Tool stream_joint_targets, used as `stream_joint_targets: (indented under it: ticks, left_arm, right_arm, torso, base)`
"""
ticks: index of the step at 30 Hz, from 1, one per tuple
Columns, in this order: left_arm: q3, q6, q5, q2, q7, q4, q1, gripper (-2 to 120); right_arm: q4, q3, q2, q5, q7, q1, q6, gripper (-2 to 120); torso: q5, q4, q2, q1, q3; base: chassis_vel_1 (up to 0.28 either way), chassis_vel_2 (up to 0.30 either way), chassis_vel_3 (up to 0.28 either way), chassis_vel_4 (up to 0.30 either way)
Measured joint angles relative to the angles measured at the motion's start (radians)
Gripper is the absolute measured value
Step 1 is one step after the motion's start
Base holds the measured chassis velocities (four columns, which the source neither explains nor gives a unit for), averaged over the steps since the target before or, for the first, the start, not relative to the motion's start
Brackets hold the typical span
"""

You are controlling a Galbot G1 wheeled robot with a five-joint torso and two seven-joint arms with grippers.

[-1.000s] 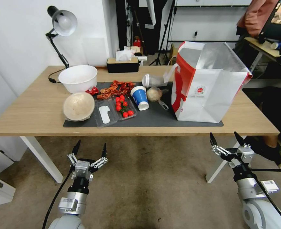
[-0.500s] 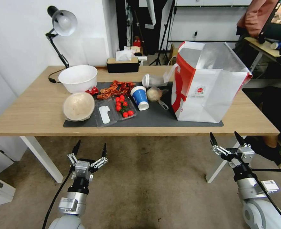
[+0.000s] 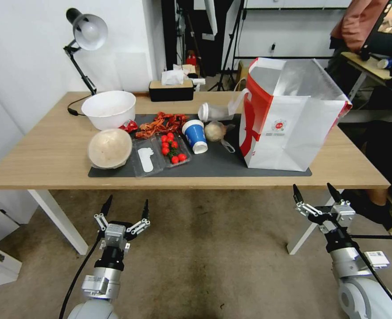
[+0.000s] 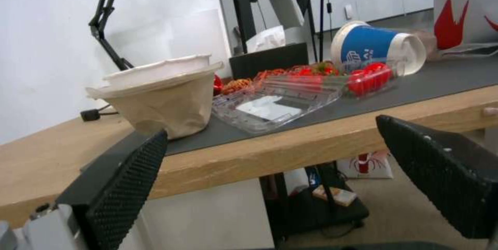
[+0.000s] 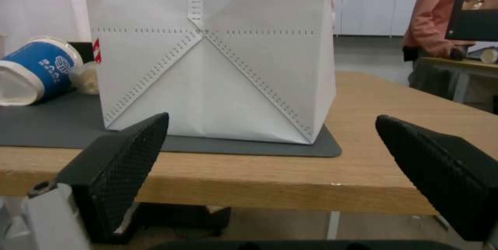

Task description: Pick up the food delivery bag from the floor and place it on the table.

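**Nothing has moved: the bag is on the table, both arms hang back**

Over the last second the scene has not changed at all, which I read as the job being done and the robot simply at rest.

Starting at the left, the left gripper (image 3: 125, 207) is held level at about table height, short of the table (image 3: 49, 155) edge, with its fingers spread wide and nothing between them. Its wrist camera looks at a paper bowl (image 4: 161, 98), a clear plastic tray (image 4: 280, 104) and a tipped blue cup (image 4: 376, 46) on the dark mat (image 4: 441, 77).

Further right, the food delivery bag (image 3: 289, 117) stands upright and open-topped on the right end of that mat (its handles free, nothing touching it).

At the far right, the right gripper (image 3: 316, 194) sits in front of the table edge, well apart from the bag, fingers likewise spread and empty; its camera faces the bag's white folded side (image 5: 218, 55) squarely.
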Motion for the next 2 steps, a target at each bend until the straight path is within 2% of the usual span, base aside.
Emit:
stream_joint_targets:
  ticks: [2]
  left_arm:
    - [0.000,0.000,0.000,0.000,0.000,0.000,0.000,100]
  right_arm:
    - [0.000,0.000,0.000,0.000,0.000,0.000,0.000,100]
  torso:
    - [0.0000,0.0000,0.000,0.000,0.000]
  base:
    - [0.000,0.000,0.000,0.000]
